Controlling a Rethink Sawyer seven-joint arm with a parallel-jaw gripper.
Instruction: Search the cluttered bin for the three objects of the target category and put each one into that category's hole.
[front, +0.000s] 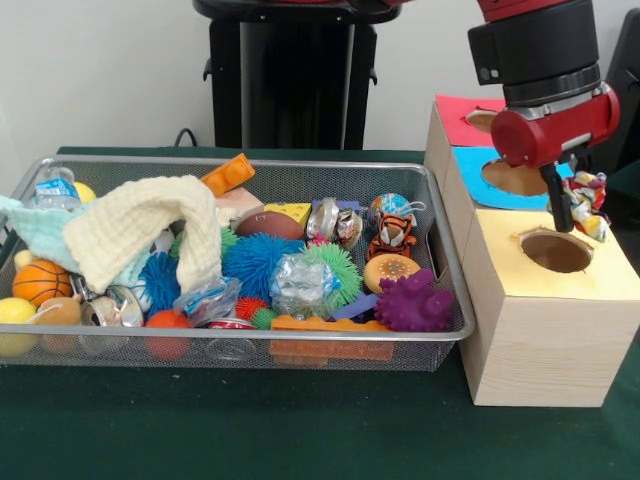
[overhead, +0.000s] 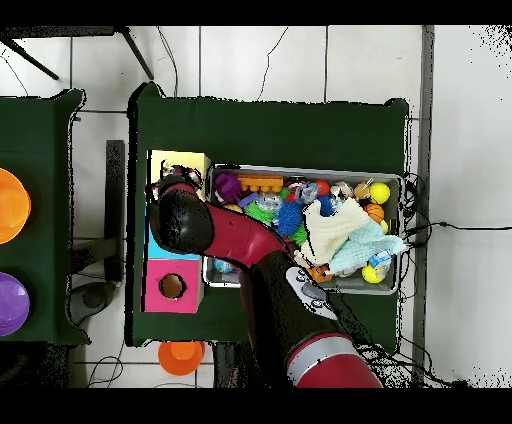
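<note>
My gripper (front: 574, 205) hangs from the red wrist over the boxes at the right and is shut on the knotted rope bundle (front: 590, 203) of white, red, yellow and green strands. It holds the bundle just above and behind the round hole (front: 556, 252) in the yellow-topped box. One dark finger (front: 558, 200) shows left of the bundle. The wire mesh bin (front: 250, 336) lies left of the boxes, full of toys. In the overhead view the arm (overhead: 185, 225) covers the gripper above the yellow box (overhead: 180, 160).
A blue-topped hole (front: 510, 178) and a red-topped hole (front: 480, 120) lie behind the yellow one. The bin holds a yellow cloth (front: 150, 235), a tiger plush (front: 395, 235), a purple spiky ball (front: 413, 303), a blue spiky ball (front: 258, 262) and a small basketball (front: 40, 282).
</note>
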